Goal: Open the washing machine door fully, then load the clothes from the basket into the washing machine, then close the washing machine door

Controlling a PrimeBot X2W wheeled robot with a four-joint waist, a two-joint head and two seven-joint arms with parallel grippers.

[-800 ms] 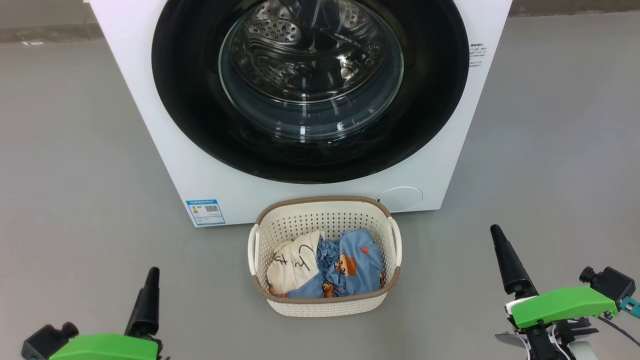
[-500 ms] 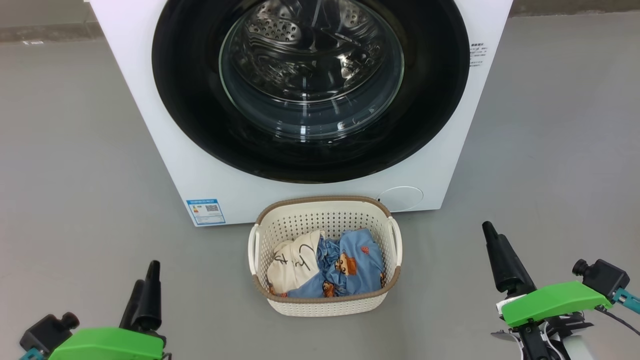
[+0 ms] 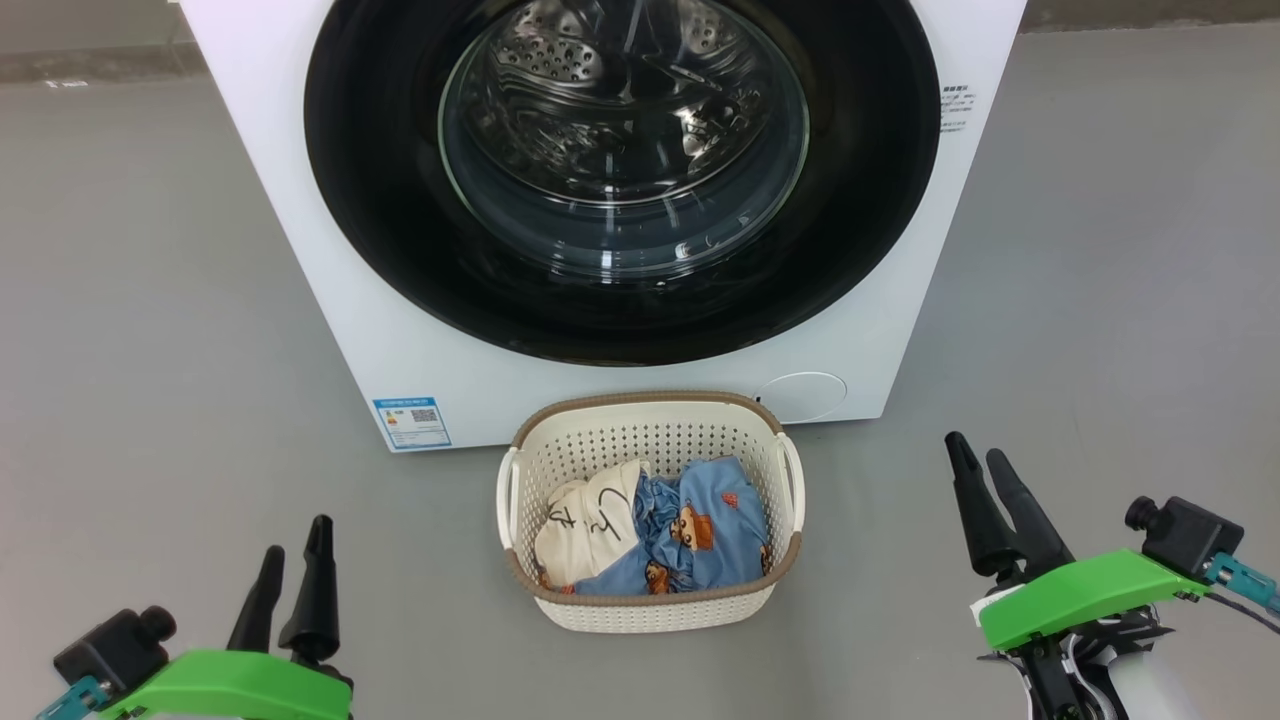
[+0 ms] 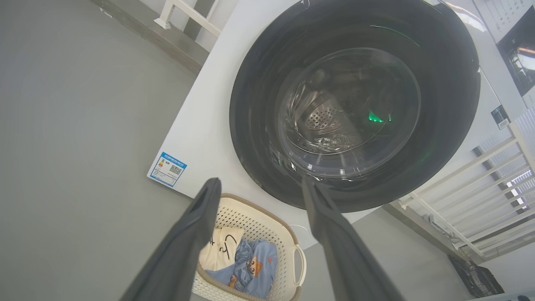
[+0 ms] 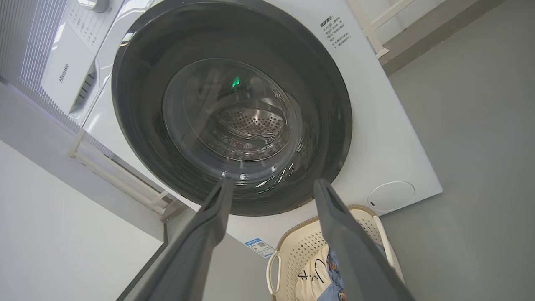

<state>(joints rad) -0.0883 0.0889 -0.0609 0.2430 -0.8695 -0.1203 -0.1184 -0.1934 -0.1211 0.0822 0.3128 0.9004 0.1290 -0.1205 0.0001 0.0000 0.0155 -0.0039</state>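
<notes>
The white washing machine [image 3: 300, 220] stands ahead with its round black-ringed door [image 3: 380, 200] closed flat against the front; the steel drum shows through the glass. On the floor right before it sits the cream basket [image 3: 650, 440], holding a blue bear-print garment [image 3: 705, 540] and a cream garment with black lettering [image 3: 590, 525]. My left gripper [image 3: 295, 535] hovers open at the lower left, well left of the basket. Lower right, my right gripper [image 3: 975, 455] is open too, apart from basket and machine. The door [image 4: 250, 104] and basket [image 4: 267, 221] show past my left fingers, the door [image 5: 133, 104] and basket [image 5: 301, 246] past my right ones.
Grey floor spreads on both sides of the machine. A blue label [image 3: 411, 423] and a round white flap [image 3: 800, 396] mark the machine's lower front. White railings [image 4: 459, 196] stand beside the machine, and a pale wall [image 5: 62, 234] shows in the right wrist view.
Both grippers have turned so both fingers of each now show spread apart. The right gripper has risen and moved slightly left; the left one shifted a little right.
</notes>
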